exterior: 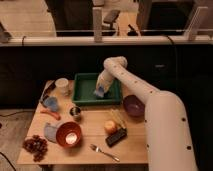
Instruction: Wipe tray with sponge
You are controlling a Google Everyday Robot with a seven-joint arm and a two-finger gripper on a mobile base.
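The green tray [85, 94] sits at the back middle of the wooden table. My white arm reaches over it from the right, and my gripper [99, 91] hangs down inside the tray, right of its centre. A small light blue sponge [99, 92] shows at the gripper's tip, low against the tray floor. The wrist hides the fingers.
A purple bowl [133, 105] stands right of the tray. A white cup [62, 85], a blue cup-like object [50, 103], a small can [75, 112], an orange bowl [69, 133], grapes [35, 145], an apple [110, 126], a dark bar [116, 137] and a fork [104, 152] lie around the table.
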